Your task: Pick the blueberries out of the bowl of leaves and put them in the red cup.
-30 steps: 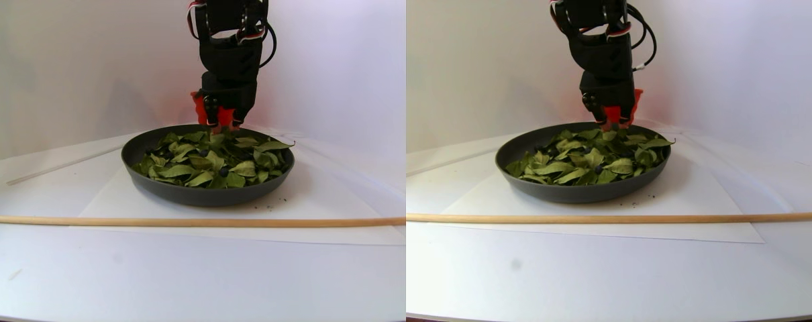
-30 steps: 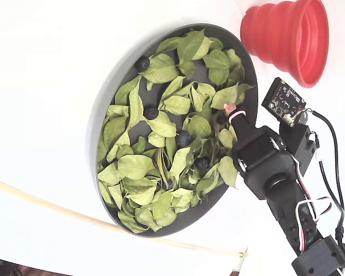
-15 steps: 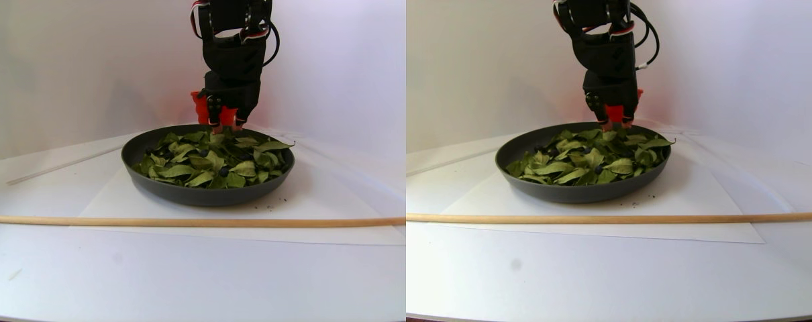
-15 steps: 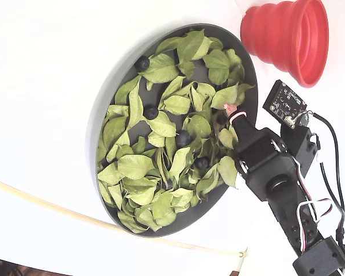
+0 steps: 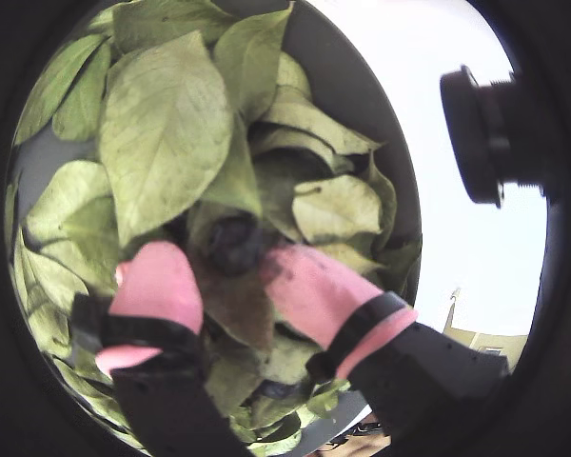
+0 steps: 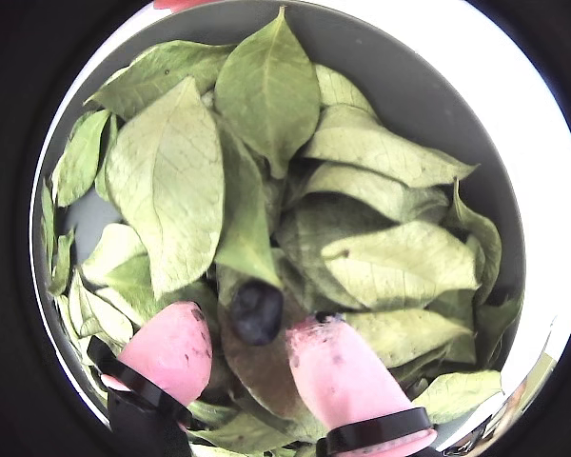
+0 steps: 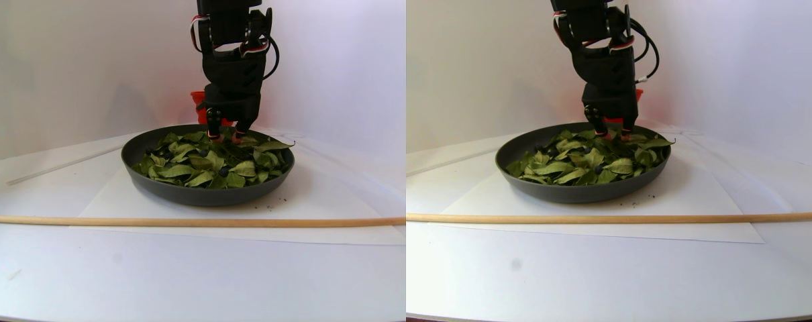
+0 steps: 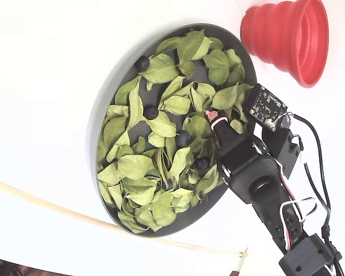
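Over the right side of the bowl (image 8: 103,109), as the fixed view shows it, the gripper (image 6: 252,347) is down among the leaves (image 6: 171,190), jaws parted. A berry (image 6: 257,311) sits between the pink fingertips (image 6: 333,376), just ahead of them, not yet pinched.

Judgement: the step is the grasp. Best done by easing forward until the berry is centred between the pads, then closing slowly; the brownish leaf under the tips could get caught in the pinch. Light force, since the berry looks soft and round and may roll or squash.

Other berries (image 8: 151,112) lie exposed further left in the fixed view. The cup (image 8: 287,35) stands beyond the bowl's rim, well apart from the gripper.

Materials: leaves dry, matte, curled, clear midribs. Bowl smooth, dark, shallow. Cup ribbed, flared. Pads rubbery-looking, smudged dark at the tips.
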### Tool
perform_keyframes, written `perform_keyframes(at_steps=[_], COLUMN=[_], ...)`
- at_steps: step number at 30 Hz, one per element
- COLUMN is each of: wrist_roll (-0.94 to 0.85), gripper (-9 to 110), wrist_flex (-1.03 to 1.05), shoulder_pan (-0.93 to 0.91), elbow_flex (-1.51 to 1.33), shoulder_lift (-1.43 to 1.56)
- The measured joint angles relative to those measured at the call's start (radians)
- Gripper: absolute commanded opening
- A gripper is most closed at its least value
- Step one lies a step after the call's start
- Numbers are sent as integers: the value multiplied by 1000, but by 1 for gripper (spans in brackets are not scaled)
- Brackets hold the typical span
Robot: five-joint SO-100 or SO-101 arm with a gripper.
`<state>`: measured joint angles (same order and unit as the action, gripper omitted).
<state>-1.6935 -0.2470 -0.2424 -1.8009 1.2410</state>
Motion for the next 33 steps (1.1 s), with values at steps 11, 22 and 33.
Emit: perform_keyframes(at_steps=[11,22,33], wrist_roll=[8,8,25], gripper=[15,15,15], wrist_flex=[0,-32,-49], shoulder_pan=[-11,-11,-11], elbow_flex=[41,40,6], shoulder_lift=[-21,-21,-26])
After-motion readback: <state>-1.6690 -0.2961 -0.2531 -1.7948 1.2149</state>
